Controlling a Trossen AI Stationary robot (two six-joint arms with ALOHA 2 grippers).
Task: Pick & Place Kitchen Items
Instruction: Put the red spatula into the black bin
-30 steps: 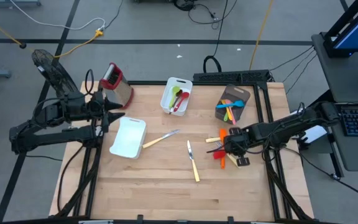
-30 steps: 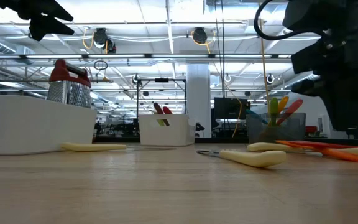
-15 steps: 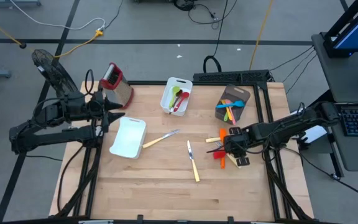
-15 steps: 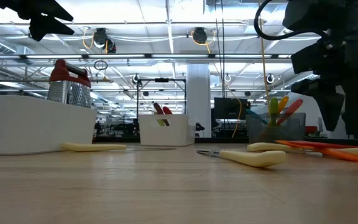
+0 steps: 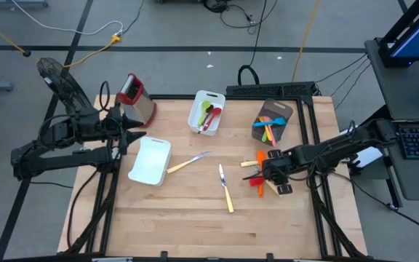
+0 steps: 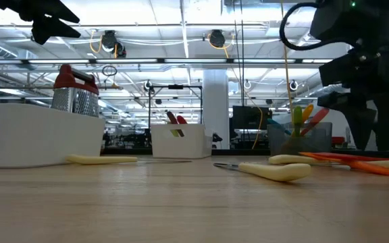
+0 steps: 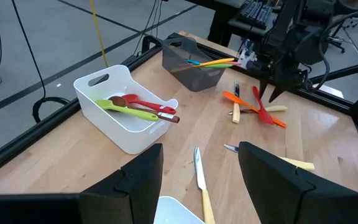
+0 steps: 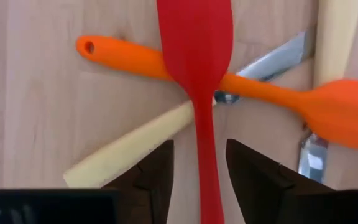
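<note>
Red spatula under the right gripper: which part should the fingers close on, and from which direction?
Grip the red spatula on its narrow handle, from straight above. The right gripper already straddles it, fingers open, and the spatula lies on top of the orange spatula, so it should lift free.

Bright, even overhead light — soft shadows

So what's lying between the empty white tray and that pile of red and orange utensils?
In the high view, two cream-handled knives lie on bare wood between the empty tray and the pile.
</note>
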